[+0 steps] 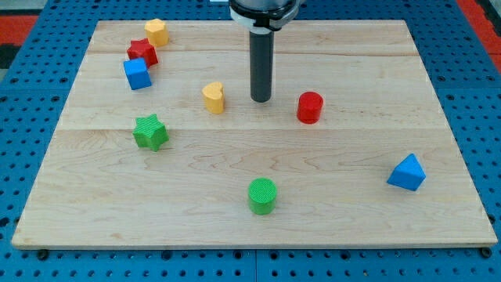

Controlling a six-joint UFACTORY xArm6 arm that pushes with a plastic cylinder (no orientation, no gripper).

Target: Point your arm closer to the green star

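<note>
Green star (150, 131) sits left of centre, untouched; my tip (261, 100), a bare rod holding nothing, stands well apart between yellow heart (214, 97) and red cylinder (310, 107); approach still undone.

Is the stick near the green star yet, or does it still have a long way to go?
Not there yet. My tip sits on the board between the yellow heart and the red cylinder, touching neither. The green star lies apart, toward the view's left and a little lower, past the heart. What is left: sliding the tip that way, probably below the heart, until it stops beside the star.
</note>
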